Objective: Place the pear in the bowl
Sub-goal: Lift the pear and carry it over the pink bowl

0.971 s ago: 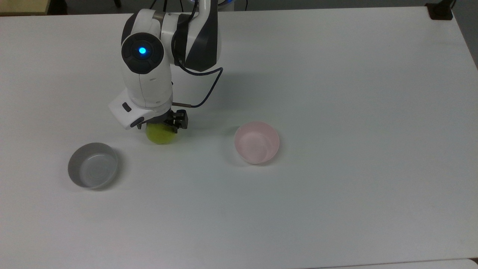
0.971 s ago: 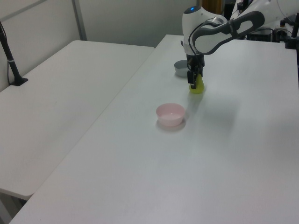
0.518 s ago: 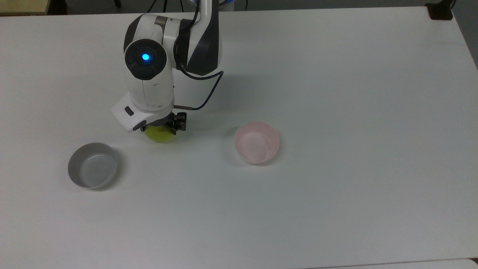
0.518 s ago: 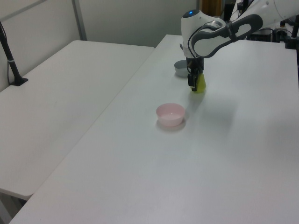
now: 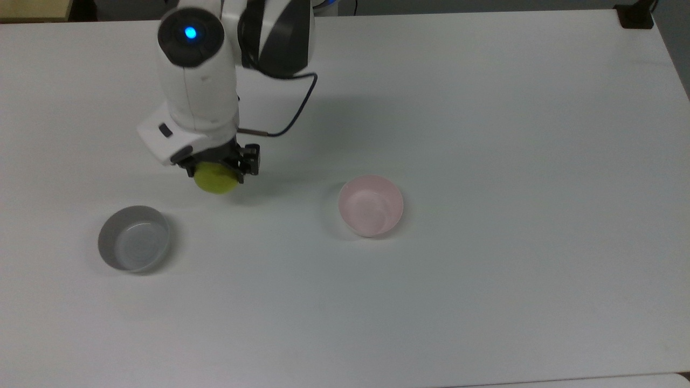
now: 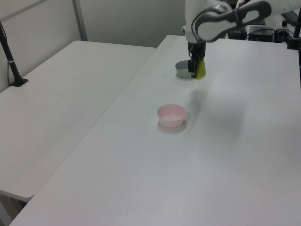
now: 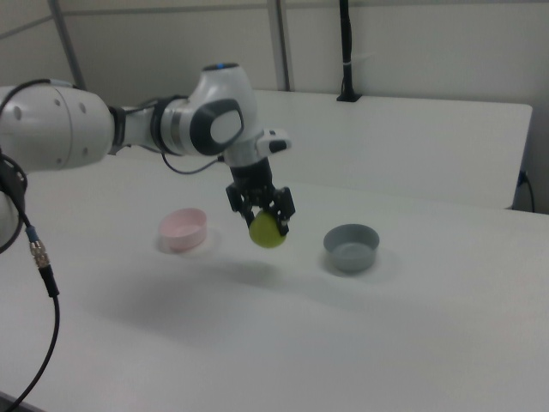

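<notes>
- No brand, label or writing can be read on the arm or on the bowls; the arm only carries a round blue light [image 5: 190, 33] on its dark cap.
- The gripper [image 7: 262, 219] is pinching the pear [image 7: 268, 231], with the dark fingers [image 7: 284, 213] pressed on both sides of the fruit.
- The pear hangs in the air above the white table [image 5: 485, 269]; in the right view its shadow lies on the table below it, apart from the fruit.
- The stem is probably hidden between the fingers; I cannot see it.
- In the top view the pear [image 5: 215, 179] is between the two bowls, closer to the grey bowl [image 5: 133, 238] on the top view's left.
- The pink bowl [image 5: 371, 205] stands well apart on the top view's right, and its inside is empty.
- In the left view the pear [image 6: 201, 70] appears just beside the grey bowl [image 6: 182, 69].
</notes>
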